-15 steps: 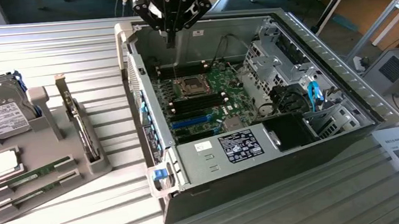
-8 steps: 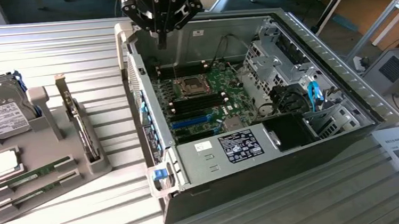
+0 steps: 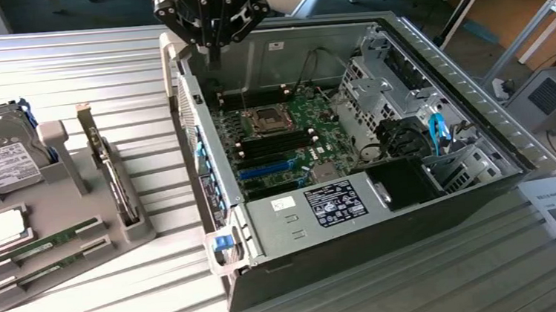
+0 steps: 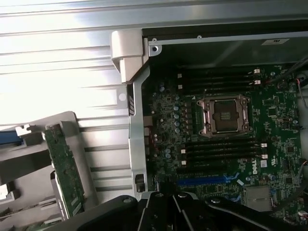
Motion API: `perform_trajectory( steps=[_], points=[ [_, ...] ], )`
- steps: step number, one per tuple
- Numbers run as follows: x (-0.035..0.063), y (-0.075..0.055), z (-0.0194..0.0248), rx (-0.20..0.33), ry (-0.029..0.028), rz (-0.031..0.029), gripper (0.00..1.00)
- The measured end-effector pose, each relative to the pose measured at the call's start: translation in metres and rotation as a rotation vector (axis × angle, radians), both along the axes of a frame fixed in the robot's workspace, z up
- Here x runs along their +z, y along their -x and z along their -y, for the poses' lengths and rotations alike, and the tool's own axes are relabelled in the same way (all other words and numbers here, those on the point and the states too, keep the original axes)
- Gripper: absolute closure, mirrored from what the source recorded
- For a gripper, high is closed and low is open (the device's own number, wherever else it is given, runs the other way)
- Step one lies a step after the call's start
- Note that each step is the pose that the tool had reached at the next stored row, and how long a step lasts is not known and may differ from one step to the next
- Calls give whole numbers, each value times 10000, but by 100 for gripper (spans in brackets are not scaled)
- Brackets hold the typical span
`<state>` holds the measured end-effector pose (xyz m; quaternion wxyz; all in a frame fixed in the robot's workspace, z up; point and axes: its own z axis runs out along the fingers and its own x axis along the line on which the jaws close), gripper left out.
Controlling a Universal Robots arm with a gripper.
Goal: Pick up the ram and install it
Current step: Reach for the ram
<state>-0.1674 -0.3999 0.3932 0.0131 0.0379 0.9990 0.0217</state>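
The ram (image 3: 38, 244) is a long, thin green stick with small dark chips. It stands on its long edge in a slot of the grey tray (image 3: 11, 296) at the exterior view's left, with its twin (image 3: 51, 267) just beside it. A square CPU (image 3: 3, 226) sits next to them, and a card (image 3: 116, 180) stands on edge nearby. Well apart from the tray, the gripper (image 3: 213, 55) hangs over the far wall of the open case (image 3: 472, 96). Its fingers are pressed together on nothing, above the motherboard (image 3: 296, 136) and its black slots.
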Motion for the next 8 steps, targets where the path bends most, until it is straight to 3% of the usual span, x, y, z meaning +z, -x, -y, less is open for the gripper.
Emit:
perform_trajectory(
  steps=[8],
  points=[
    [0,190,7,0,0,0,89]
  ],
)
